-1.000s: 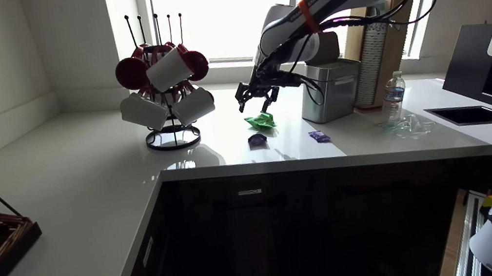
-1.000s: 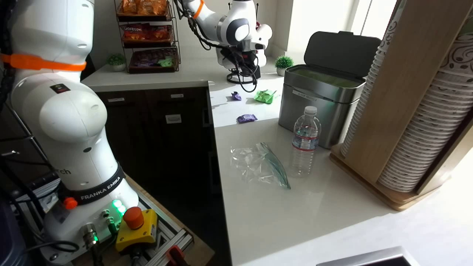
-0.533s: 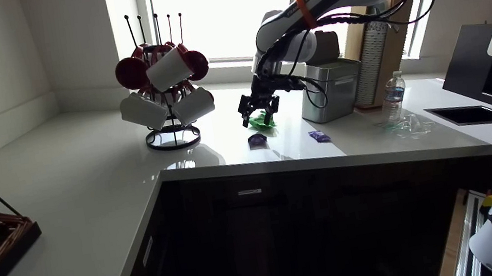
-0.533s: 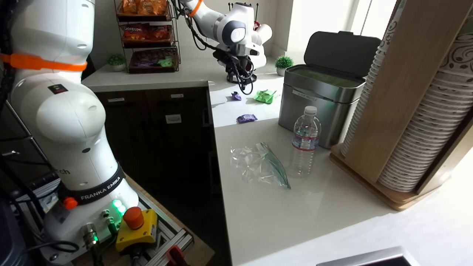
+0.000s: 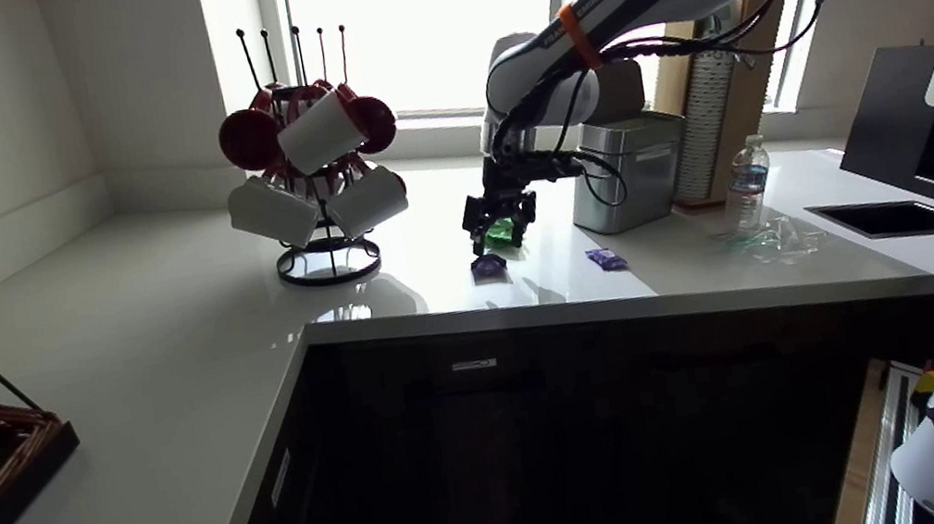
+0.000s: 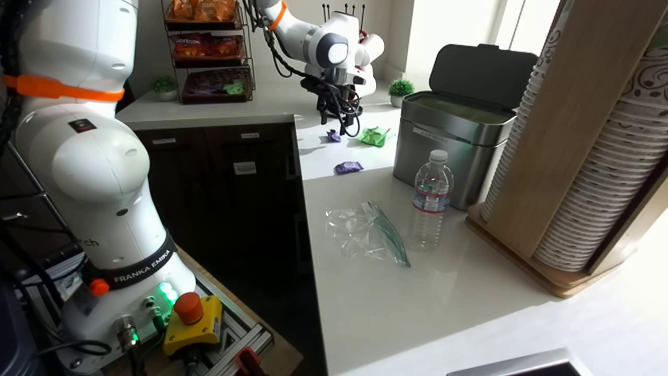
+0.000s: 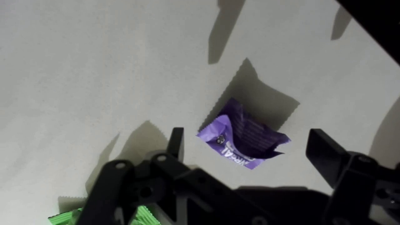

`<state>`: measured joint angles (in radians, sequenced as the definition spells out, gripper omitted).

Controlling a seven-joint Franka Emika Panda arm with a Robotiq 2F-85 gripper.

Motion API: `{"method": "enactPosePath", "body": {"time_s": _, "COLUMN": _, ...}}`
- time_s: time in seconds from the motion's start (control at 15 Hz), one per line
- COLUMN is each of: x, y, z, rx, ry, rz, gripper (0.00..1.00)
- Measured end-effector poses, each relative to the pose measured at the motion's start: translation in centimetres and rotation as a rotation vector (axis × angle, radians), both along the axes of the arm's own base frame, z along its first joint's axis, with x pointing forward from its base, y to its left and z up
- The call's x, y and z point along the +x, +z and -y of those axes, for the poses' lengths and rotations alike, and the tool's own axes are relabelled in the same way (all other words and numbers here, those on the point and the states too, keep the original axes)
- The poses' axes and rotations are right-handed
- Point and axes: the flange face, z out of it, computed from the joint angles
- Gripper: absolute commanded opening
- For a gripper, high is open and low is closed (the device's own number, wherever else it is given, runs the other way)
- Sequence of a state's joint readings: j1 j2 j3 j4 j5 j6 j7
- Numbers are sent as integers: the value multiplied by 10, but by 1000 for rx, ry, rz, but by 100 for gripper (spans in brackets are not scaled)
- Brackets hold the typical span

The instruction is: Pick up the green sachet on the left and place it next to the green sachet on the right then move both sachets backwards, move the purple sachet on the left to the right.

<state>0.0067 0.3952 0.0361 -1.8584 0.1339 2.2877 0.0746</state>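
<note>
Tool [image 7: 245, 142] moved nearer crumpled purple sachet [image 7: 245, 139] | spread | green sachets [image 7: 145, 216] part-hidden, cut off in wrist view

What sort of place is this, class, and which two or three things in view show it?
Probably an office break room or kitchenette: a tiered rack of snack bags, a mug tree hung with mugs, and a wooden holder of stacked disposable cups.
</note>
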Motion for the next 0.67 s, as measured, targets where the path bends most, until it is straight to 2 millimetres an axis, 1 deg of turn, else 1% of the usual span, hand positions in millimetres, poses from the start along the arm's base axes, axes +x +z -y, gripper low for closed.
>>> {"method": "enactPosePath", "body": {"time_s": 0.27, "x": 5, "y": -7, "z": -2, "rx": -34, "ry": 20, "rz": -4, "gripper": 100}}
{"method": "enactPosePath", "body": {"time_s": 0.33, "x": 7, "y": -8, "z": -3, "rx": -37, "ry": 23, "rz": -3, "gripper": 98}}
{"method": "enactPosePath", "body": {"time_s": 0.4, "x": 8, "y": -9, "z": -4, "rx": -39, "ry": 25, "rz": -2, "gripper": 92}}
{"method": "enactPosePath", "body": {"time_s": 0.53, "x": 12, "y": -10, "z": -7, "rx": -40, "ry": 25, "rz": 2, "gripper": 69}}
{"method": "enactPosePath", "body": {"time_s": 0.6, "x": 13, "y": -10, "z": -9, "rx": -40, "ry": 25, "rz": 3, "gripper": 60}}
{"method": "enactPosePath", "body": {"time_s": 0.67, "x": 14, "y": -10, "z": -11, "rx": -40, "ry": 26, "rz": 5, "gripper": 52}}
